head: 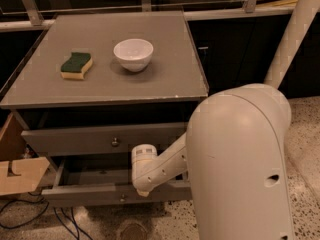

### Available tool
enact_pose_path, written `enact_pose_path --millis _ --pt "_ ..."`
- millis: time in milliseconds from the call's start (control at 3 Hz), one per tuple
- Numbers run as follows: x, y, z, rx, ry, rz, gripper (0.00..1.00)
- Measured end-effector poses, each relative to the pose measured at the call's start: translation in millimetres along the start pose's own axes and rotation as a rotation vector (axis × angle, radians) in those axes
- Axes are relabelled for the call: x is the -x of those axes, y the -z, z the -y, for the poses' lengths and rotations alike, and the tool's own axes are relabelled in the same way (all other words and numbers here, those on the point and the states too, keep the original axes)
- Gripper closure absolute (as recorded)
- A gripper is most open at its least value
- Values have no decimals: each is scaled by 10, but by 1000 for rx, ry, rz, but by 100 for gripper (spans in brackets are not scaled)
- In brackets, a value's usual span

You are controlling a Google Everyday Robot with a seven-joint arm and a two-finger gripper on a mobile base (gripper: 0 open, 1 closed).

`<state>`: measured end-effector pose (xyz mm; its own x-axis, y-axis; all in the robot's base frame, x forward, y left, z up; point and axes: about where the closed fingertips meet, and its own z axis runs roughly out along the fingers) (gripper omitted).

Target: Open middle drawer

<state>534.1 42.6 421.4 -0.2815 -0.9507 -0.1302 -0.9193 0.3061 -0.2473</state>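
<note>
The middle drawer (80, 195) is the grey drawer with a small round knob (122, 198) that stands pulled out below the upper drawer (75, 141). Its dark inside shows behind the front. My gripper (142, 189) points down at the top edge of the middle drawer's front, just right of the knob. The white wrist (145, 161) and the big white arm housing (235, 169) cover the right part of both drawers.
On the grey cabinet top (165, 79) sit a white bowl (133, 54) and a green-and-yellow sponge (76, 65). A cardboard box (17, 174) stands at the left beside the drawers. Cables (30, 216) lie on the speckled floor. A white pole (295, 34) slants at the right.
</note>
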Motion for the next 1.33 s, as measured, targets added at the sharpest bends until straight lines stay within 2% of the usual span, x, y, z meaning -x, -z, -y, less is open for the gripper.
enact_pose_path --millis 1333 --pt "-190 230 -175 -5 -38 14 100"
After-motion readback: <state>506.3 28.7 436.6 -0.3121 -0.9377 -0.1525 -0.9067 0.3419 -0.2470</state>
